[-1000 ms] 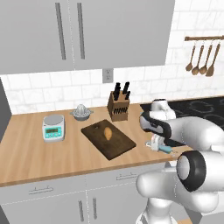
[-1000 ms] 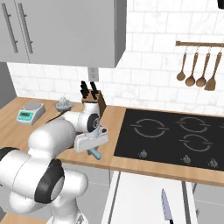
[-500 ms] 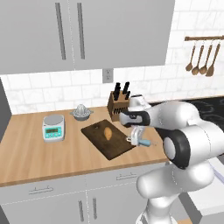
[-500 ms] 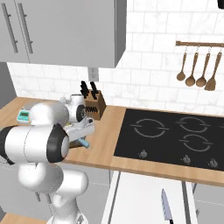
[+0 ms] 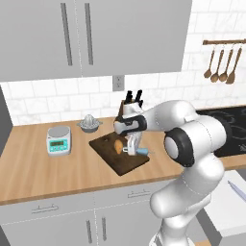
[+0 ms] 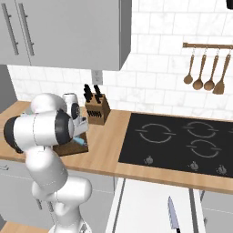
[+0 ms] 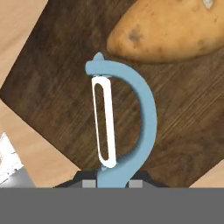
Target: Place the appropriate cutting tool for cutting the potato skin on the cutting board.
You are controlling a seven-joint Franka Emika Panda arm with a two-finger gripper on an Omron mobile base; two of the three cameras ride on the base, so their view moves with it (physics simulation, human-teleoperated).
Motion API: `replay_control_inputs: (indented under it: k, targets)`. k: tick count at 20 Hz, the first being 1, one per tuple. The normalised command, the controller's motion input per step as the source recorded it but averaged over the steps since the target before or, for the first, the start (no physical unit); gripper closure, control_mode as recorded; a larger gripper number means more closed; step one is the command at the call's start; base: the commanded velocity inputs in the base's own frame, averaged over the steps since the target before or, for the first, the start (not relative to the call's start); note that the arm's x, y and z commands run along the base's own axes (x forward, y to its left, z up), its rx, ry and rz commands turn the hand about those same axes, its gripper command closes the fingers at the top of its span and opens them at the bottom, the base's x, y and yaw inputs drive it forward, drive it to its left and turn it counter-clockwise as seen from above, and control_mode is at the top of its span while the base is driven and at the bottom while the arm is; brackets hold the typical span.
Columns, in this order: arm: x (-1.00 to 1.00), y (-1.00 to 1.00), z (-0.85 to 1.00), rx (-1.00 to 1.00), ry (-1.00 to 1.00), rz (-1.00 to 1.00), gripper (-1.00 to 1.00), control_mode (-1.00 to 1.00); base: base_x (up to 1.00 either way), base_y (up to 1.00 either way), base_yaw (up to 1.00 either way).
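On the light wooden countertop (image 5: 43,173), a dark brown rectangular wooden cutting board (image 5: 111,158) lies at an angle, with a small orange-tan oval potato (image 5: 117,145) resting on its upper surface. The white arm's two-finger gripper (image 5: 132,150) hangs over the board's right half, just beside the potato, and is closed on the handle of a small light blue peeler with a white blade (image 5: 141,152).

From the hand camera, the peeler (image 7: 120,127) points away from the fingers, its curved blue bow and slim white slotted blade seen against the dark wood grain of the board (image 7: 52,87); the handle end disappears between the finger tips at the bottom. The potato (image 7: 170,28) lies just beyond the peeler's tip, very near it; whether the two touch cannot be told. Whether the peeler rests on the board or is held just above it cannot be told either.

From the right base camera, the peeler's blue end (image 6: 80,141) shows beside the arm's elbow, above the board's edge (image 6: 75,150).

Behind the board stand a wooden knife block with black-handled knives (image 5: 129,106) and a grey citrus juicer (image 5: 89,123); a small white kitchen scale with a green display (image 5: 59,140) sits to the board's left. A black glass cooktop (image 6: 177,143) lies well apart to the right, under hanging wooden utensils (image 6: 207,68).
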Motion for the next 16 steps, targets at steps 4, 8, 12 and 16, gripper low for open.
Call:
replay_control_inputs:
  k: [4,8,12,16]
  targets:
    - [0.41,0.29,-0.25,0.0,0.01,0.09,1.0,-1.0,0.0,0.0,0.0]
    - [0.24,0.27,-0.3,0.0,0.02,0.09,1.0,-1.0,0.0,0.0,0.0]
    - [0.03,0.26,-0.32,0.0,0.01,0.08,-1.0,-1.0,0.0,0.0,0.0]
    - [0.0,0.13,-0.27,0.0,0.0,0.06,-1.0,-1.0,0.0,0.0,0.0]
